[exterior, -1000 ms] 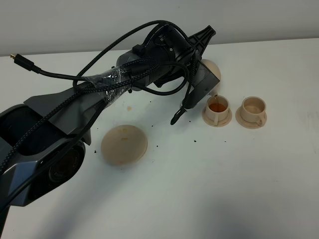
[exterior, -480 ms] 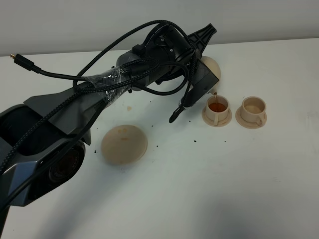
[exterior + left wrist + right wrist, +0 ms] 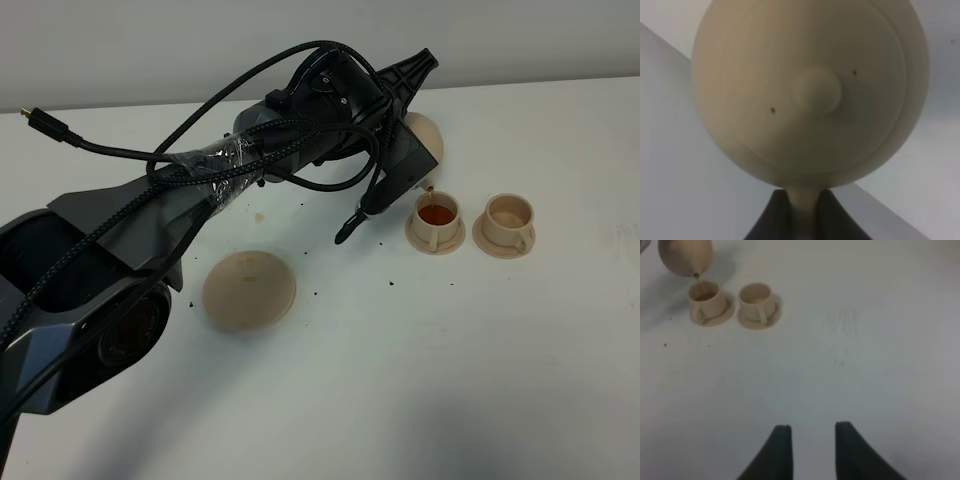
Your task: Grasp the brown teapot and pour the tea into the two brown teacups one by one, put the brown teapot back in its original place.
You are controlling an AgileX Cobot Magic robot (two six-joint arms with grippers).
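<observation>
My left gripper [image 3: 405,160] is shut on the handle of the pale tan teapot [image 3: 425,135] and holds it tilted above the left teacup [image 3: 436,214]. A thin stream of tea runs from the spout into that cup, which holds brown tea. In the left wrist view the teapot's lid and knob [image 3: 815,90] fill the frame, with the handle between my fingers [image 3: 765,220]. The right teacup [image 3: 508,217] on its small saucer looks empty. The flat round saucer [image 3: 249,290] lies bare to the left. My right gripper [image 3: 810,440] is open and empty, far from both cups [image 3: 705,297] [image 3: 757,300].
A small brown stain [image 3: 258,215] and several dark specks mark the white table [image 3: 450,380]. A black cable with a plug [image 3: 45,122] lies at the far left. My left arm [image 3: 150,230] crosses the table's left half.
The teapot stays tilted over the left cup and tea keeps running into it. The left arm has barely shifted.
</observation>
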